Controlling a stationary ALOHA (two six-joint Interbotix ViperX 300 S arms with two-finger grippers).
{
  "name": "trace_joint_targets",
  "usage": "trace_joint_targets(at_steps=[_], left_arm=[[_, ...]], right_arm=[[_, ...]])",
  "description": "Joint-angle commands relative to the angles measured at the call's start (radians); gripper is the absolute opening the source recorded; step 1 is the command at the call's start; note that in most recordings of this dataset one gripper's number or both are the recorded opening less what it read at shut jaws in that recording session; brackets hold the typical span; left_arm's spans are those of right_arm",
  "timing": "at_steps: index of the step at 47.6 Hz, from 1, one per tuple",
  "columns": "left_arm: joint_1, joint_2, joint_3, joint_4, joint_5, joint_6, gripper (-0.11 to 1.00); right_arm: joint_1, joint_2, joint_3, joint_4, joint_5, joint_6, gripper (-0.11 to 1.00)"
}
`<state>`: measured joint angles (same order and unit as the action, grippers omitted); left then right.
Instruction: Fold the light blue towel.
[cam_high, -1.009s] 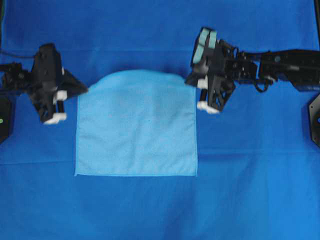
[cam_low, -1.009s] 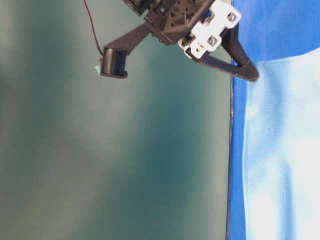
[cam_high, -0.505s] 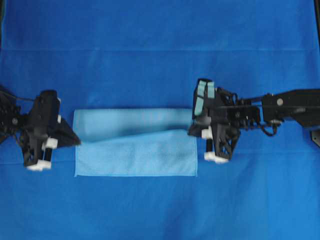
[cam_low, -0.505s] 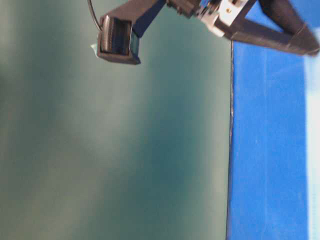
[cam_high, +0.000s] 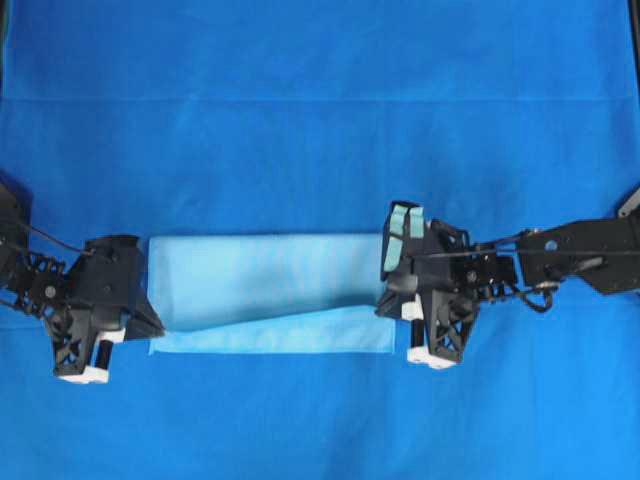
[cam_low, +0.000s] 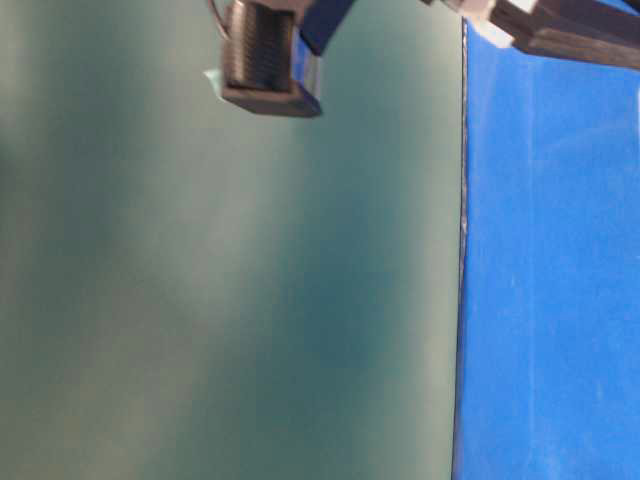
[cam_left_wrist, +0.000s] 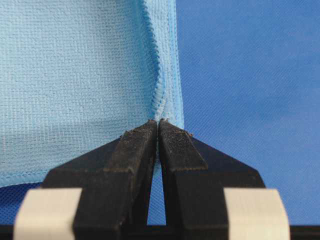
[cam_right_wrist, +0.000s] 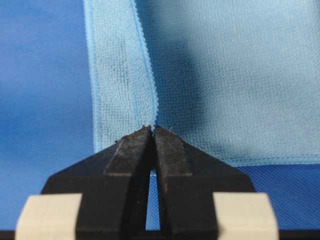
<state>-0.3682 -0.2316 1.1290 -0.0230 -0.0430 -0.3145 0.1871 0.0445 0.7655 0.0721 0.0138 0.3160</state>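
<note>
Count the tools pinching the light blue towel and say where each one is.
2. The left tool is shut on the light blue towel at its left edge; the right tool is shut on its right edge. Both hold the folded-over layer near the front hem.

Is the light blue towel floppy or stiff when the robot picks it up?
Probably floppy: the light blue towel sags and drapes between the left gripper and right gripper, which pinch only its corners. It's likely light, since thin fingertips carry it. The nubby weave probably isn't slippery, but it may wrinkle when laid down.
</note>
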Motion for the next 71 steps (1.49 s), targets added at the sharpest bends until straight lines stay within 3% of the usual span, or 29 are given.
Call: trace_joint_targets(at_steps=[1, 8, 12, 17, 20, 23, 31, 41, 56, 71], left_arm=[[-0.005, -0.002, -0.014, -0.002, -0.023, -0.002, 0.02], [-0.005, -0.008, -0.012, -0.002, -0.029, -0.002, 0.05], [-0.002, -0.009, -0.017, -0.002, -0.029, -0.002, 0.24], [-0.002, -0.018, -0.021, -0.002, -0.026, 0.0, 0.57], [-0.003, -0.038, -0.025, -0.002, -0.018, 0.0, 0.69], [-0.002, -0.064, -0.028, -0.002, -0.009, 0.003, 0.65], [0.026, -0.164, -0.02, -0.002, 0.018, 0.017, 0.6], [0.161, -0.213, 0.009, 0.002, 0.026, 0.023, 0.6], [0.311, -0.143, 0.011, 0.002, 0.031, 0.163, 0.6], [0.422, -0.025, 0.029, 0.002, -0.006, 0.181, 0.59]], right_arm=[[0.003, -0.009, -0.021, 0.003, -0.005, 0.003, 0.02], [0.003, -0.009, -0.021, 0.003, -0.003, 0.005, 0.02], [0.003, -0.009, -0.026, 0.003, -0.002, 0.006, 0.06], [0.008, -0.017, -0.032, 0.003, 0.008, 0.005, 0.38], [0.009, -0.029, -0.032, 0.0, 0.014, 0.003, 0.56], [0.011, -0.051, -0.032, -0.002, 0.018, -0.002, 0.66], [0.011, -0.117, -0.031, -0.041, 0.023, -0.018, 0.62], [-0.054, -0.135, -0.023, -0.098, 0.034, -0.02, 0.62], [-0.196, -0.077, -0.014, -0.127, 0.046, -0.02, 0.62], [-0.232, 0.018, -0.023, -0.129, 0.021, -0.02, 0.62]])
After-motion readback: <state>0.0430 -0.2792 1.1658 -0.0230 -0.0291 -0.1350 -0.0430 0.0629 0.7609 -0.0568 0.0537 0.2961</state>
